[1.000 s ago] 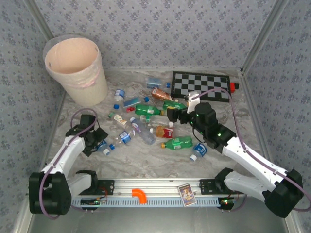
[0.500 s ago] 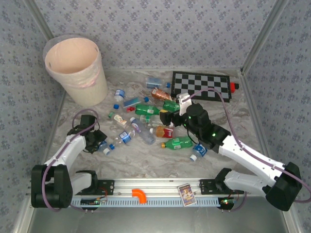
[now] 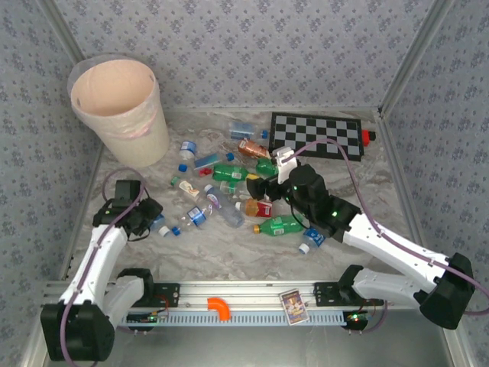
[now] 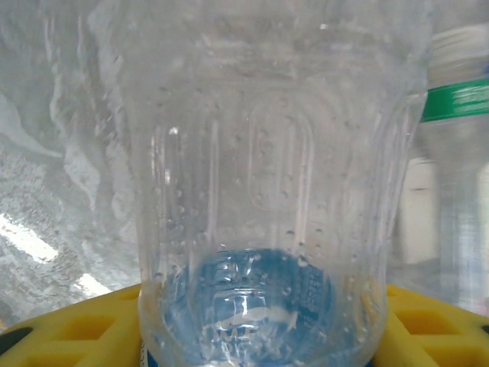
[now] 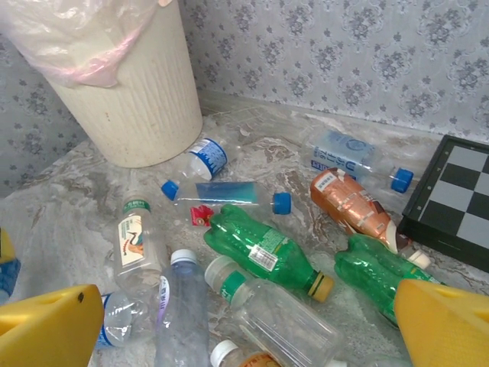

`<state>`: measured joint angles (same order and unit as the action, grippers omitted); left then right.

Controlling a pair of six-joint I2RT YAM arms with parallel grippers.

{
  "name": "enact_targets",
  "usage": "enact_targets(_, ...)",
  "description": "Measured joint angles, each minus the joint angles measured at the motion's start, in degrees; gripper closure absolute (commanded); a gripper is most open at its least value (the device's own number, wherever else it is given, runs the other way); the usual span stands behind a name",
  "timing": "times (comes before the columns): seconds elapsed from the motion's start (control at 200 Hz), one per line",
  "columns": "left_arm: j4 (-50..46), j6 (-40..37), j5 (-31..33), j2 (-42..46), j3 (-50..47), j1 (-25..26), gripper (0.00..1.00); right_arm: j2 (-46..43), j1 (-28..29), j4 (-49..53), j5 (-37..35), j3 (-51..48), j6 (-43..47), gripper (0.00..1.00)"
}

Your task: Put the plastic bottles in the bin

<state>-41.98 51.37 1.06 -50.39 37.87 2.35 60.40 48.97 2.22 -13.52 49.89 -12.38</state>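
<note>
While the left end effector (image 3: 147,218) clamps it, a clear bottle (image 4: 263,191) (blue-labelled) lies inside.

Robot lab test booth, patterned panel walls (image 3: 252,53), marble-look tabletop (image 3: 229,248), aluminium mounting rail (image 3: 252,293)

Our left arm is bent at the elbow, left fingers (image 4: 114,336) clamped on a clear bottle (image 4: 260,191); our right arm stretches forward, right fingers (image 5: 46,329) spread wide.
</note>
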Motion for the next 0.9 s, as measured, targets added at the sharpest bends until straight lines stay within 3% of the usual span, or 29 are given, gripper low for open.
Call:
enact_targets(0.18,-3.43,-1.42,-0.22,3.1,10.71,0.0,0.43,0.0,2.08,0.0,-0.66,1.03,0.24,0.01)
enact_targets(0.365,-5.97,-4.74,0.76,0.68,24.79,0.0,0.42,0.04,4.48,0.24,-0.9,2.91,1.18,0.0)
enact_targets(0.615,-6.36,-9.18,3.89,-11.39,45.55,0.0,0.42,0.04,8.81,0.68,-2.73,5.95,3.1,0.0)
enact_targets(0.9,-6.36,-11.76,6.05,-31.93,71.71,-1.11,0.42,0.15,13.11,2.93,-5.38,9.2,5.38,0.0)
